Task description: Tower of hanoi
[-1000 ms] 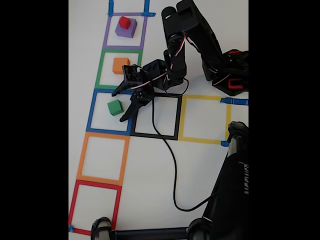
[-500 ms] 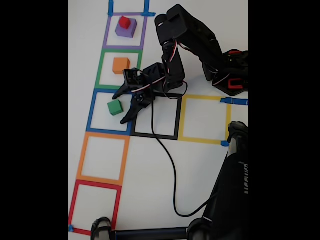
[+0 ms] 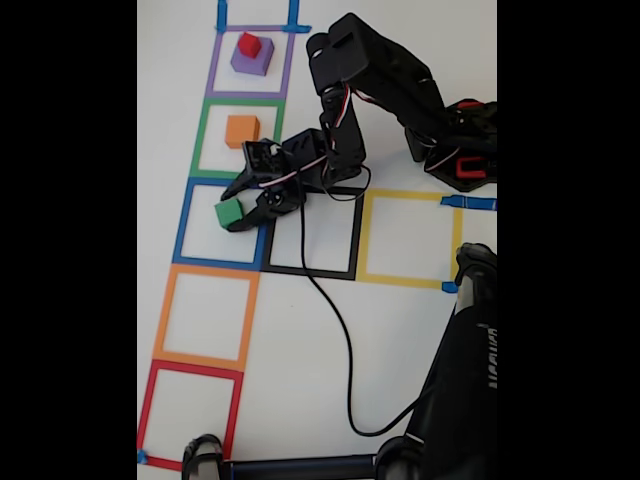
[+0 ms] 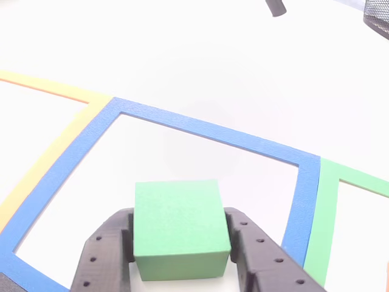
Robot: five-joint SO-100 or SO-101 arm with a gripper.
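My claw point(image 4: 181, 258) closes on the green cube point(image 4: 177, 226), low in the frame, inside the blue square point(image 4: 213, 131). Grasp step, I judge; next a straight lift.

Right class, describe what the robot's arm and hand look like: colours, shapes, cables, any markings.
The arm is matte black plastic in blocky segments, with thin red and white wires along it. Its base carries red accents. The hand has two black tapered fingers with rows of small round holes.
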